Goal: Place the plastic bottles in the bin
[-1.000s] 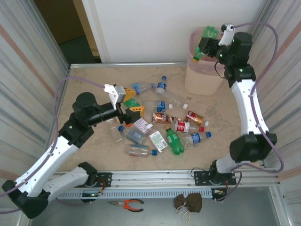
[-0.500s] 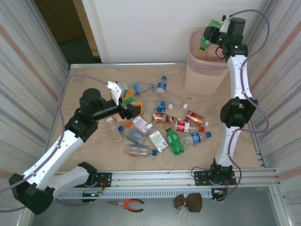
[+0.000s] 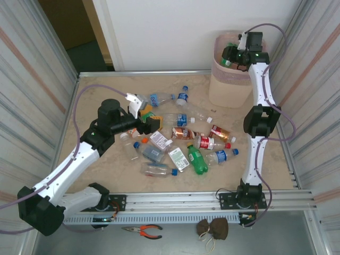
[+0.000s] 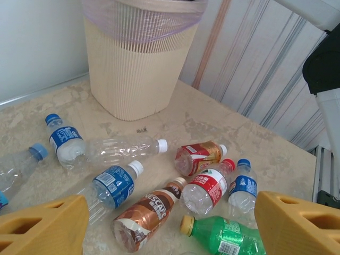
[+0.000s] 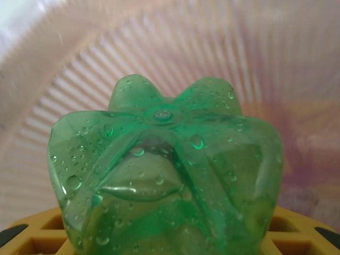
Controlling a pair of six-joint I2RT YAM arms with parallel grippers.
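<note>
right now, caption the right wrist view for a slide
Green bottle gripped in the right pincer, ribbed bin wall behind

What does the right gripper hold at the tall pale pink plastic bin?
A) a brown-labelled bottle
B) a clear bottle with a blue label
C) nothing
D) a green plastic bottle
D: the right wrist view shows a green plastic bottle clamped in the right gripper, with the bin wall behind it.

The green bottle (image 5: 164,175) in my right end effector (image 5: 170,239) is glossy, droplet-beaded plastic; the bin (image 5: 95,79) beyond it, ribbed matt plastic. Below my left end effector (image 4: 170,223), the desk (image 4: 223,122) looks smooth, marbled.
</note>
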